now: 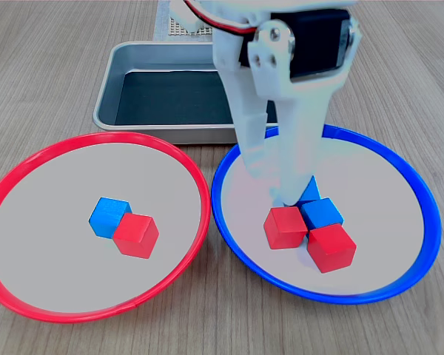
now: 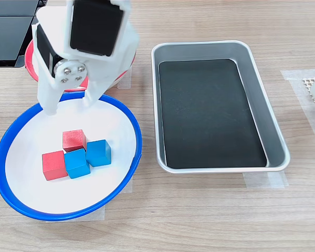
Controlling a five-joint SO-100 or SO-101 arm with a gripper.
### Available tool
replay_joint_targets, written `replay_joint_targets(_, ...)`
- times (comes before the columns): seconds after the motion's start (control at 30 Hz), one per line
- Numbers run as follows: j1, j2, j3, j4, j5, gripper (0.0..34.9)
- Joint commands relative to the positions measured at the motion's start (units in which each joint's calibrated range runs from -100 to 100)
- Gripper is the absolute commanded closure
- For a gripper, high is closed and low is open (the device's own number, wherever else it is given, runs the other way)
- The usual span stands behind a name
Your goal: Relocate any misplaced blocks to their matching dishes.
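The first exterior view shows the wooden bench [image 1: 52, 81] carrying the grey metal tray [image 1: 126, 55] at the back and, in front of it, the red-rimmed dish [image 1: 29, 185] on the first exterior view's left and the blue-rimmed dish [image 1: 407, 185] on its right. The white arm comes down over the blue-rimmed dish, its tool [image 1: 281, 181] narrowly parted, holding nothing that can be seen, one tip down by the farther blue block. The red-rimmed dish holds a blue block [image 1: 107, 216] touching a red block [image 1: 137, 235]. The blue-rimmed dish holds four in a tight cluster: two blue blocks [image 1: 322, 213] and two red blocks [image 1: 285, 227], the second red one [image 1: 331, 248] nearest the camera. The misplaced red pair lies just in front of the tips, toward the camera in this view; in the second exterior view they sit below the tool [image 2: 68, 107], at the cluster's left [image 2: 53, 164]. The nearer red block, I judge, needs only a short reach forward, though its blue neighbours crowd the approach.
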Motion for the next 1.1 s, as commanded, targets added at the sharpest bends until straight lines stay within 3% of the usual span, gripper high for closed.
replay_joint_targets(0.0,0.88,2.10,-7.25,0.54,-3.08,21.1)
replay_joint_targets(0.6,-2.69,14.04,-23.81,11.44,-7.86,18.6)
replay_joint_targets(1.07,-1.47,20.10,-29.37,11.27,-7.72,19.1)
